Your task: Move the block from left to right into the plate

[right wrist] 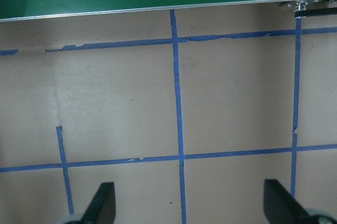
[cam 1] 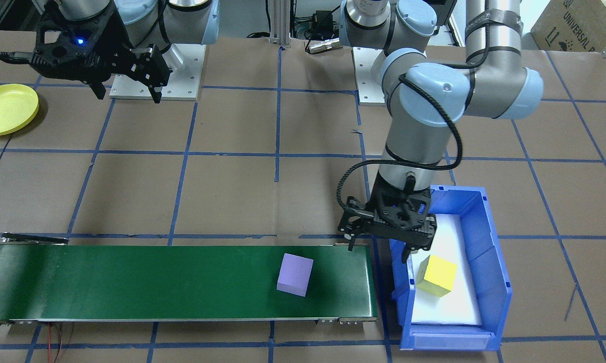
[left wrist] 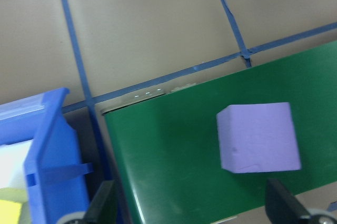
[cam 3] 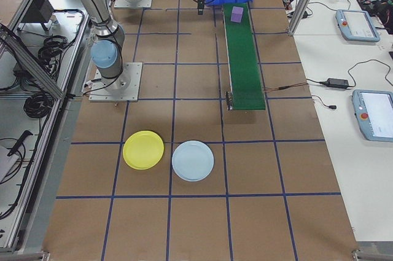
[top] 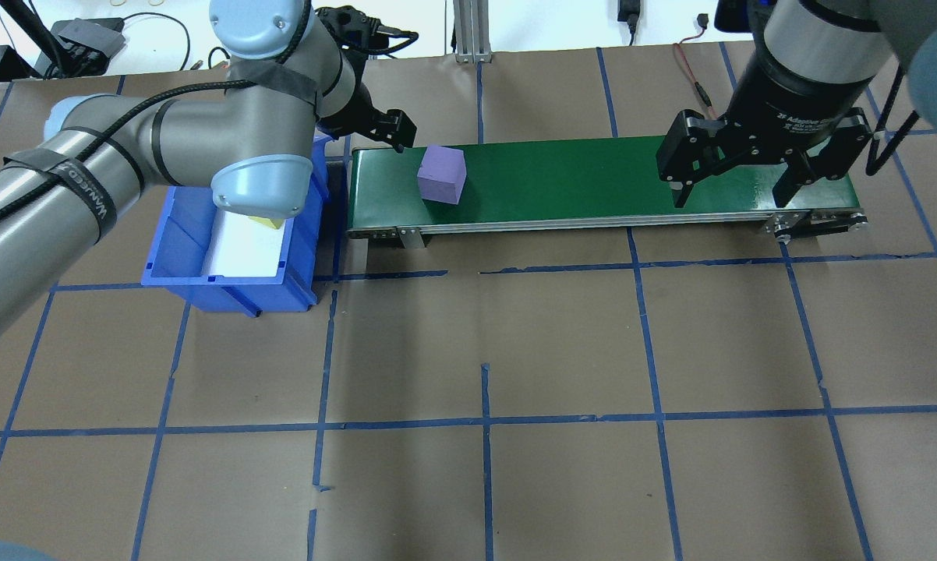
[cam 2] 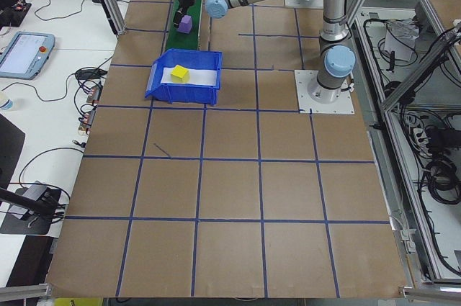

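The purple block (cam 1: 295,274) is lying on the green belt (cam 1: 131,282) just beside the wide-open, empty left gripper (cam 1: 383,249), well apart from the open, empty right gripper (top: 737,183), so it is risking sliding past unreached.

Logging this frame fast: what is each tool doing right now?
Left tool: open, holding nothing, between the conveyor and the blue bin.
Right tool: open, holding nothing, above the bare table beside the conveyor.
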Controlling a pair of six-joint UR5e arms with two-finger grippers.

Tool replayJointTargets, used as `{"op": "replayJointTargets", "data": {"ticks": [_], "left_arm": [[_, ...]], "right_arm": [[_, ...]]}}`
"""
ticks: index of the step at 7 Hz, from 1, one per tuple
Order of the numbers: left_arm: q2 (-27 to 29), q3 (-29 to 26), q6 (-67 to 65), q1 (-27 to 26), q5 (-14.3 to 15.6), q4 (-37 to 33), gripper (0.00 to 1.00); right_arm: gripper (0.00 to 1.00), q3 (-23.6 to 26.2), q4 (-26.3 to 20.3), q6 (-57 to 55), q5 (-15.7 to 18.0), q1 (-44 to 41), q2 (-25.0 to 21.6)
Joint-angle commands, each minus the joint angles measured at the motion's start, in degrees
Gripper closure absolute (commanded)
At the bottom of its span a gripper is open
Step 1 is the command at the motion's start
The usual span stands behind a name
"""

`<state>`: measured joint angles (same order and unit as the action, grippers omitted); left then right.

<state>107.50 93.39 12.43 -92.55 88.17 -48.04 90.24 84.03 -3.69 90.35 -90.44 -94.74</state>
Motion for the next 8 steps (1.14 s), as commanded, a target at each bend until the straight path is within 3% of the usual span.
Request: {"op": "replayJointTargets", "data": {"ticks": [1, 4, 8], "left_arm": [[0.7, 0.3, 9.5, 8.4, -1.6, -1.0, 0.00], [6.0, 0.0, 16.2, 10.2, -1.6, -0.7, 0.00], [8.5, 0.1, 22.8, 14.0, -1.7, -0.4, 0.00]], "right_arm": [[0.00, -0.1, 0.0, 0.0, 0.0, 0.0, 0.0], [0.00, 0.0, -0.1, 0.1, 0.0, 0.0, -0.1], [0.00, 0.0, -0.1, 0.0, 0.1, 0.1, 0.0]]}}
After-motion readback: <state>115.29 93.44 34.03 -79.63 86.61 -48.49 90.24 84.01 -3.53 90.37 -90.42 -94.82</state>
